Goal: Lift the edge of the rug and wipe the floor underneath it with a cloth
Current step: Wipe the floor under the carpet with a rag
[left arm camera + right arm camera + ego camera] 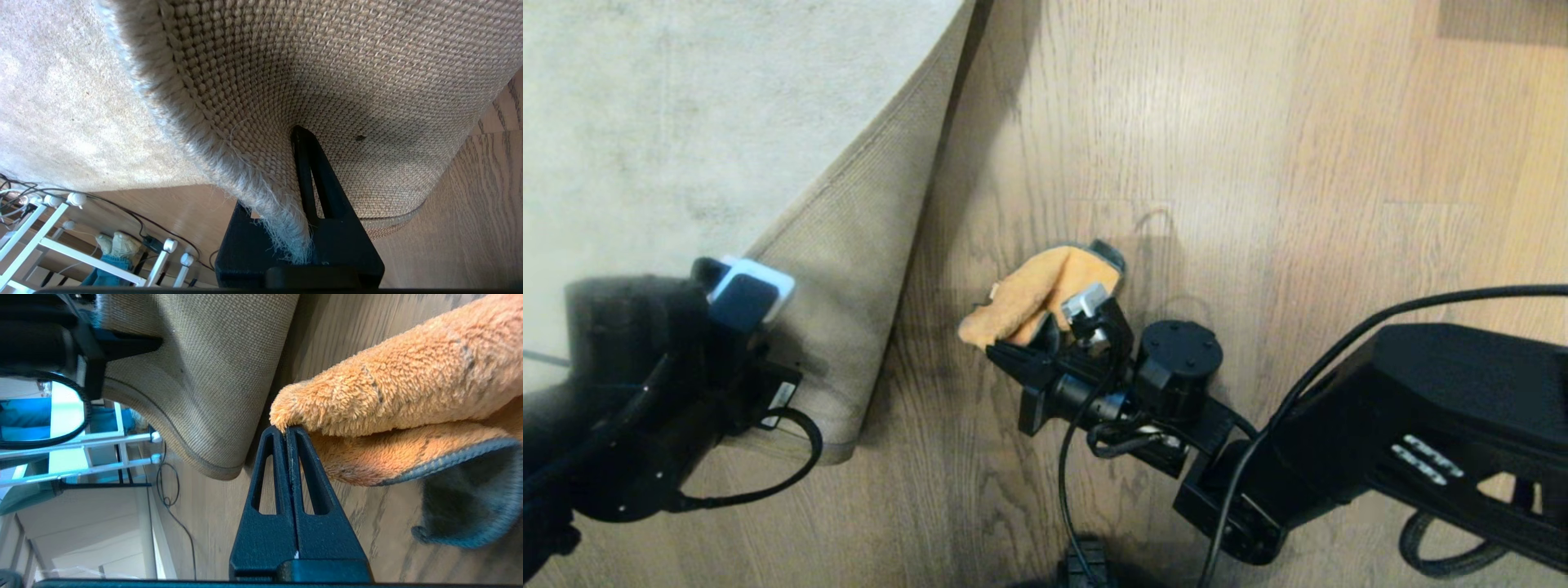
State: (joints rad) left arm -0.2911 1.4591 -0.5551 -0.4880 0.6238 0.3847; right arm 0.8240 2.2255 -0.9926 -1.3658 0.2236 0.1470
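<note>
Grey mottled rug (pixel 686 106) fills the upper left of the head view, lying on the floor (pixel 1258 204), light brown wood planks with dark grain. The rug edge (pixel 866 269) is folded up and back, so the tan woven-mesh backing faces up and toward the bare planks. A shadowed strip of floor runs along the fold.

Left claw (pixel 300 192) is at the lower left, clamped on the rug edge: frayed pile fringe sits between its black fingers (pixel 318 179), one finger pressed against the mesh backing. That corner hangs clear of the floor.

Right claw (pixel 288 433) is near the middle of the head view, just beside the lifted fold, and points toward the rug. Its fingers are pinched fully together on the cloth (pixel 1037 290), gripping a fluffy mustard-orange fold at the fingertips. The cloth drapes beyond the tips, its dark grey reverse and dark trim showing at one end. Cannot tell whether the cloth touches the planks.

White metal frame (pixel 53 241) and cables stand beyond the rug in the wrist views.
</note>
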